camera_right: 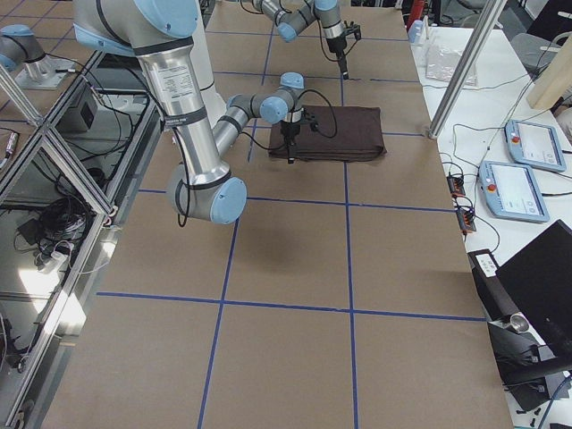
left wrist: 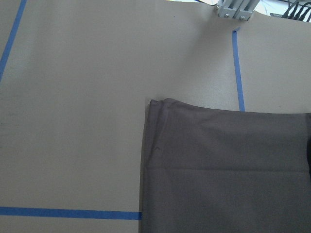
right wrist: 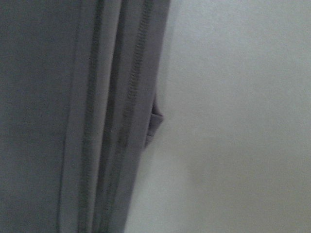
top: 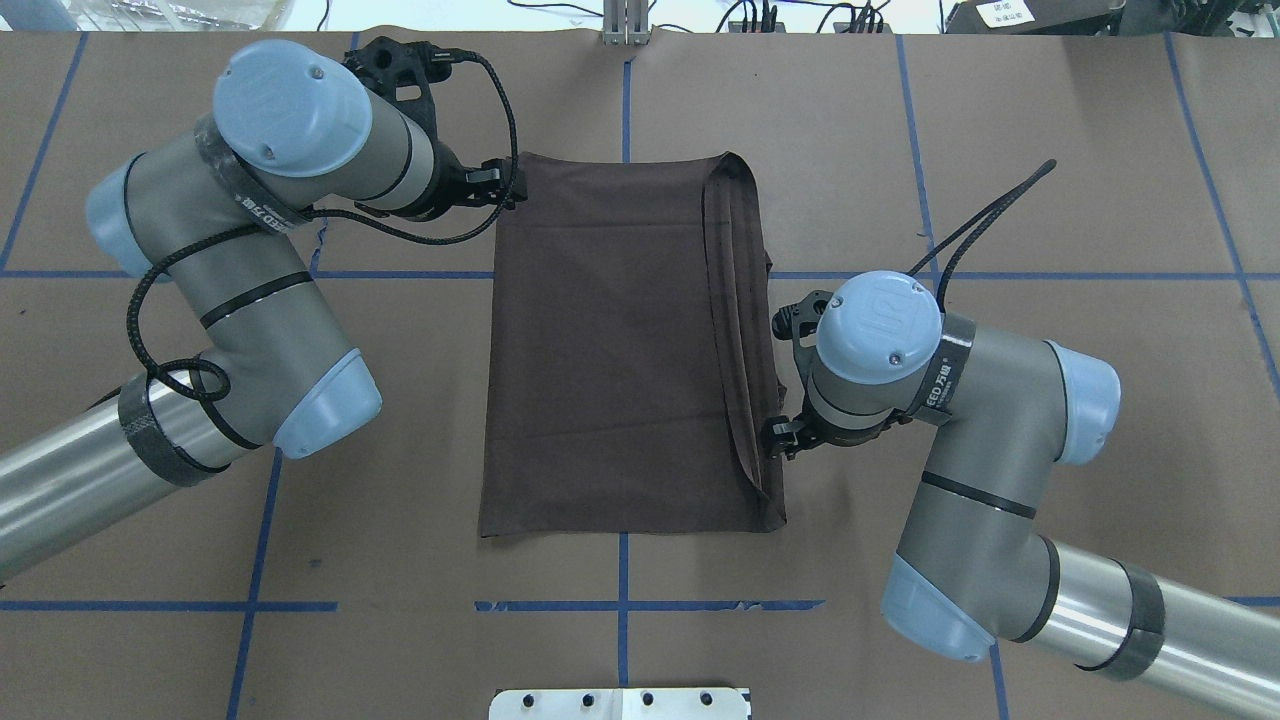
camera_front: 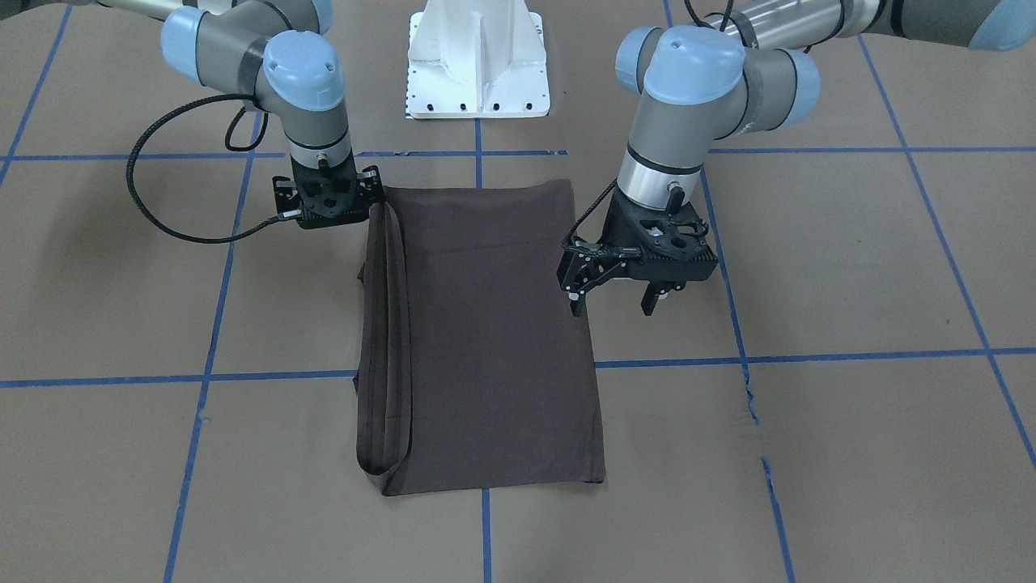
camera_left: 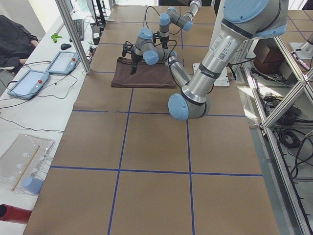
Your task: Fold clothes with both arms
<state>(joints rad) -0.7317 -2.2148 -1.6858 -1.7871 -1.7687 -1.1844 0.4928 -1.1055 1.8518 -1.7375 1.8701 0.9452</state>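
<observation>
Overhead and front views face oppositely, sharing the T-shirt (top: 600,350).

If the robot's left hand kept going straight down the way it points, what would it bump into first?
Probably the edge of the brown T-shirt, near its far corner. The left hand hangs open above it, fingers pointing down; one finger might land on bare table instead, since depth is unclear.

Plain dark brown T-shirt (top: 600,350), with darker stitched lines along one folded edge. Tan-brown table (top: 1050,150), gridded by blue tape lines (top: 622,570). Left arm (top: 250,300) and right arm (top: 960,500): grey, with light-blue joint caps (top: 290,95). White pedestal (camera_front: 477,65).
</observation>
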